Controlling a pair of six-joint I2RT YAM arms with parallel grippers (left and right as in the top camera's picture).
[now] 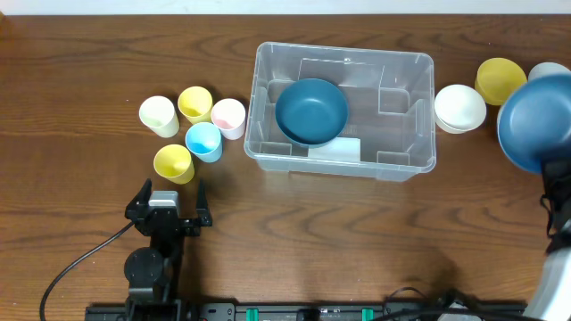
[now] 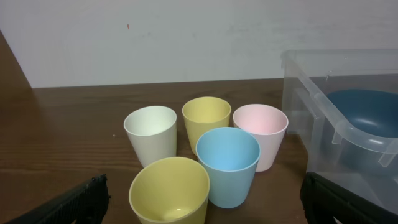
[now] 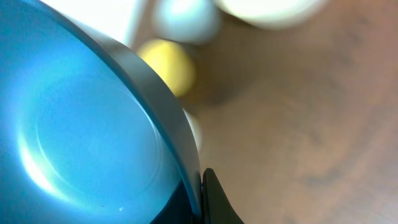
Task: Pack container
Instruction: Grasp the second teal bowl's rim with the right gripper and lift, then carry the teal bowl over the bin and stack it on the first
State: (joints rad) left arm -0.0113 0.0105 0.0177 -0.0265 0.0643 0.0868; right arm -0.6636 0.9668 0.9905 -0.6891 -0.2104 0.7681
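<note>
The clear plastic container (image 1: 419, 134) stands at the table's middle with a dark blue bowl (image 1: 310, 111) inside its left part; its wall also shows in the left wrist view (image 2: 311, 93). My right gripper (image 3: 200, 199) is shut on the rim of a second blue bowl (image 1: 535, 120), held up at the far right, above the table. My left gripper (image 1: 169, 207) is open and empty, at the front left, just short of a group of cups. The near yellow cup (image 2: 169, 191) sits between its fingers' line of sight.
Several cups stand left of the container: white (image 1: 158, 115), yellow (image 1: 194, 103), pink (image 1: 228, 117), light blue (image 1: 203, 140), yellow (image 1: 173, 163). Right of the container are a white bowl (image 1: 459, 108), a yellow bowl (image 1: 498, 78) and a grey bowl (image 1: 546, 69).
</note>
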